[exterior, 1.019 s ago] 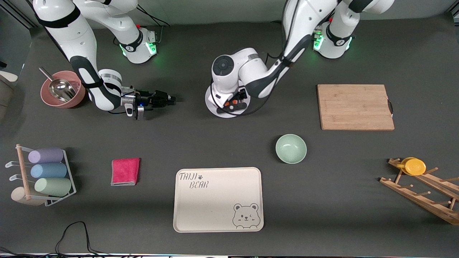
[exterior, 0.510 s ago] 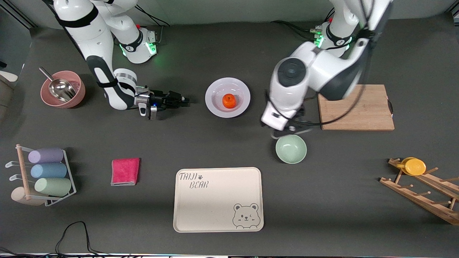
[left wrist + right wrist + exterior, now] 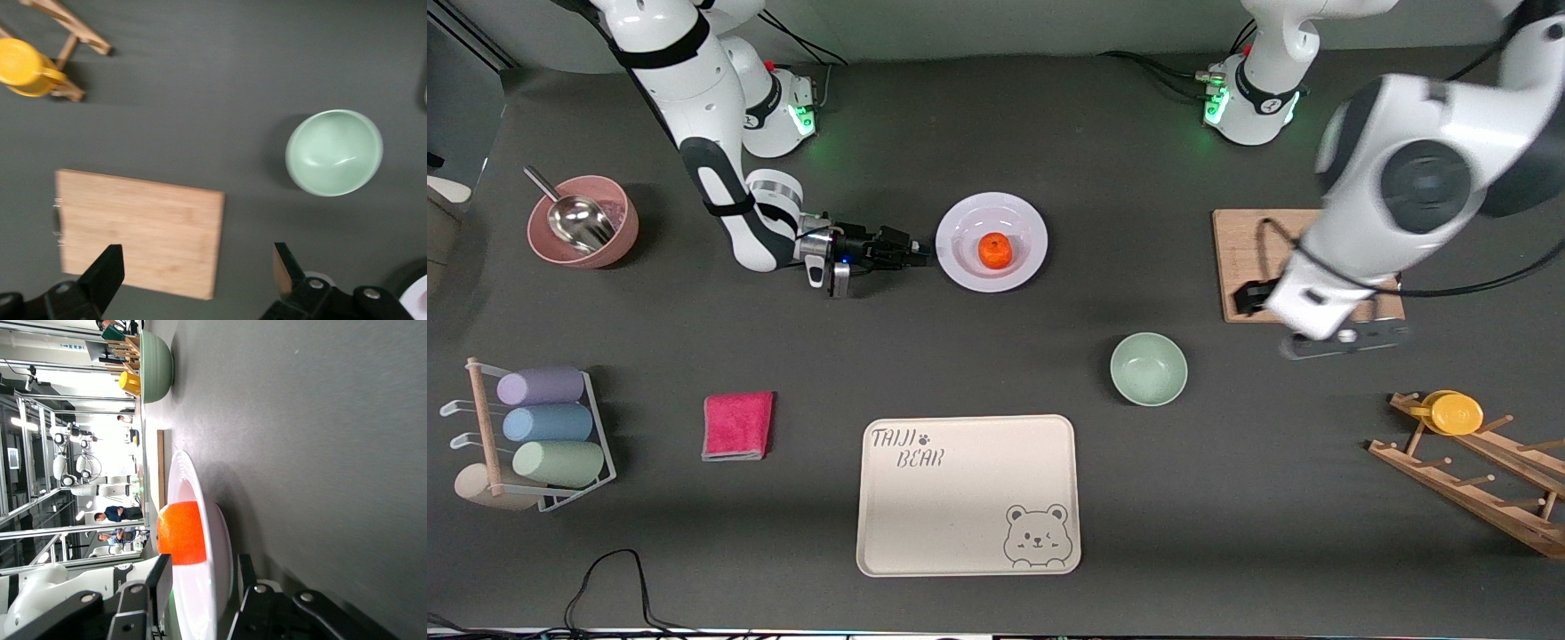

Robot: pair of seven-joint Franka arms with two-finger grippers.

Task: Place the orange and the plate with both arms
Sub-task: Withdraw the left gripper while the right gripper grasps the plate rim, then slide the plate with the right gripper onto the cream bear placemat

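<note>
- Front view shows us the orange [image 3: 995, 250] resting in the shallow centre of the plate [image 3: 1024, 217], and the plate lies flat on the table [image 3: 960, 356], farther from the front camera than the bear tray [image 3: 967, 494]
- We judge the orange part as done, because the fruit already sits on the plate; what is left seems to be the moving of the plate, and we cannot tell its goal from the task words
- Right gripper [image 3: 918, 252] is low, at the plate's edge toward the right arm's end of the table; in the right wrist view its fingers [image 3: 163, 580] stand apart on both sides of the rim, not yet closed on it
- Left gripper [image 3: 197, 267] hangs in the air over the cutting board [image 3: 1307, 267], fingers spread wide and holding nothing; the green bowl [image 3: 1148, 368] is well apart from it
- Left arm covers one part of the cutting board in the front view
- Whether the right fingers touch the rim already, we cannot say
- Left arm looks smeared, so its exact pose is hard to read
</note>
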